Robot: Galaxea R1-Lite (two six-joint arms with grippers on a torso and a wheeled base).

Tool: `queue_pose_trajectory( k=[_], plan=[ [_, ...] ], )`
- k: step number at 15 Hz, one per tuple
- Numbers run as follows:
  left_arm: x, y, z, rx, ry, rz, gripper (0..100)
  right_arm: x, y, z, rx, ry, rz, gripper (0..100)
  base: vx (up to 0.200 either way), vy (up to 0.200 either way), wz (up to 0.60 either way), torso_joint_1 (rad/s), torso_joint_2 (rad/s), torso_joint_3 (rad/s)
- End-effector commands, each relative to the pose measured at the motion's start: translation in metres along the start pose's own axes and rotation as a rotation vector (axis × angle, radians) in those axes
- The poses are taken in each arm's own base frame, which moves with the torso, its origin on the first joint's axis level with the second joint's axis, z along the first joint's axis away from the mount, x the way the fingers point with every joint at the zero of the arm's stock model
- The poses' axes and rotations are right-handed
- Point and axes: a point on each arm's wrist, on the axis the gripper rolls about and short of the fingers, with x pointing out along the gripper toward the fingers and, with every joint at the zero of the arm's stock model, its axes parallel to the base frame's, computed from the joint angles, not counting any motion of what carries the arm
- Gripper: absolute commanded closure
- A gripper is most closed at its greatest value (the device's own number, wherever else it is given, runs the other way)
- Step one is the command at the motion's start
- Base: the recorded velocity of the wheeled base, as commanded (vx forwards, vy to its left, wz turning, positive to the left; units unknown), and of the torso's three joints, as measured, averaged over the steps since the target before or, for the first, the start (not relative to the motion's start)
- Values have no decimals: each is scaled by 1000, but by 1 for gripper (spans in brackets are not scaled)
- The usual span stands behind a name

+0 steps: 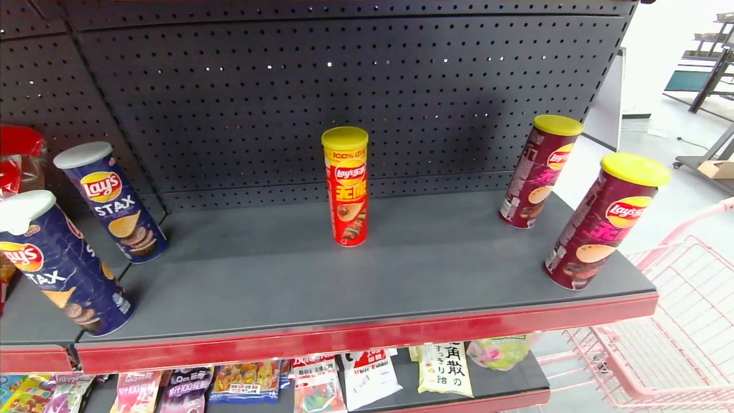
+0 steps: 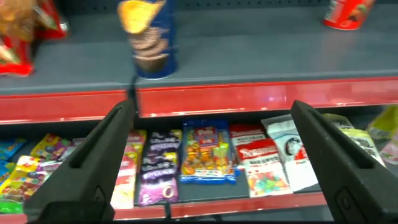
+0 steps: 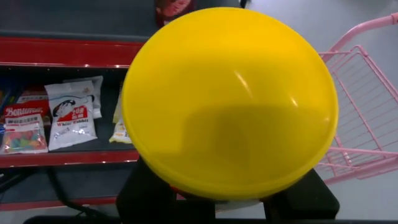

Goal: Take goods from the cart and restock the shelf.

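Observation:
A chip can with a yellow lid [image 3: 230,99] sits close to the right wrist camera, and my right gripper [image 3: 227,200] is shut on it below the lid, in front of the shelf's red edge [image 3: 62,51] and beside the pink cart [image 3: 367,93]. My left gripper [image 2: 211,111] hangs open and empty in front of the lower shelf's snack bags [image 2: 208,152]. On the grey shelf [image 1: 367,338] stand a red can [image 1: 346,186], two maroon cans [image 1: 539,172] [image 1: 605,221] at the right, and two blue cans [image 1: 114,201] [image 1: 57,269] at the left.
The pink wire cart [image 1: 682,321] stands to the right of the shelf end. A perforated back panel [image 1: 344,86] closes the shelf behind. Bare shelf room lies on both sides of the red can. Red-packaged goods [image 1: 17,155] sit at the far left.

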Motion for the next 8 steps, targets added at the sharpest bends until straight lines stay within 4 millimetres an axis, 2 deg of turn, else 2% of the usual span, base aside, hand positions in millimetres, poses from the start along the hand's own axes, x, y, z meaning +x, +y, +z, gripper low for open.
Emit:
queue_pose_trajectory(
  k=[1,3,7,8],
  plan=[
    [0,0,0,0,1,1,0,-5,-1,-5,4,-45,4,100,0,0,0,0,0,0],
    [0,0,0,-1,-1,1,0,-5,0,-5,14,-49,7,100,0,0,0,0,0,0],
    [2,0,1,8,22,-30,0,7,5,-21,47,-34,75,100,0,0,0,0,0,0],
    [1,-2,1,35,17,-110,0,13,6,-28,46,-40,74,100,0,0,0,0,0,0]
  ],
)
